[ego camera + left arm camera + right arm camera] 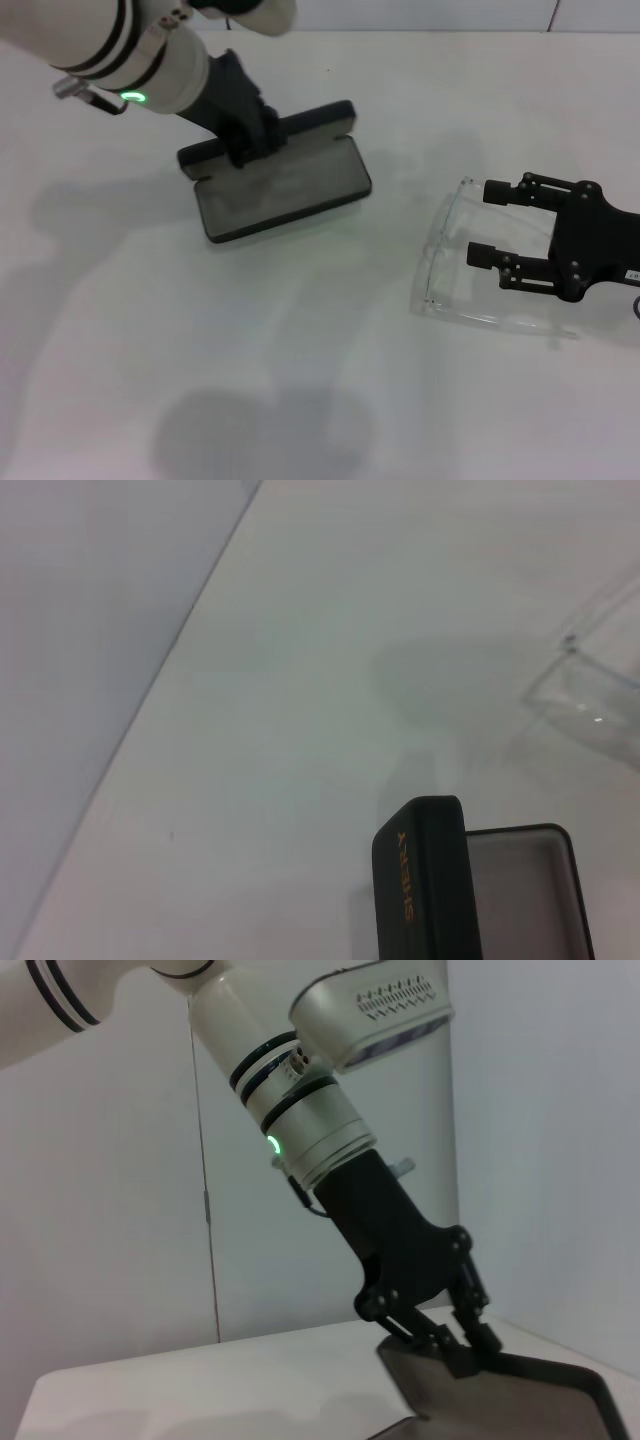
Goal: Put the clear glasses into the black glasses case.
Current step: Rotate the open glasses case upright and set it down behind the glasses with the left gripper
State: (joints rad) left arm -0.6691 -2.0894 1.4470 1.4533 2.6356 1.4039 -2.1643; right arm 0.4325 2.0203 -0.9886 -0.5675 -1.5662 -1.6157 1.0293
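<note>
Left gripper (452,1345) seen farther off, jaws pinched onto the raised edge of the black glasses case (500,1395). Case stood open, grey lining facing the camera. White forearm (300,1110) slanted down to it, green light lit on the wrist. White surface (200,1390) below; pale wall behind.

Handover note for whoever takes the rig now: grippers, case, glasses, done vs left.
Left gripper: shut on the black glasses case, pinching the raised lid at its edge; the case is held open above the table, grey lining showing.
Right gripper: open, fingers spread just above or at the clear glasses; no grasp visible yet.
The glasses lie flat on the table on the robot's right, apart from the case.
Done: case open and held.
Left: grasp the glasses, carry them over, set them in the case.
</note>
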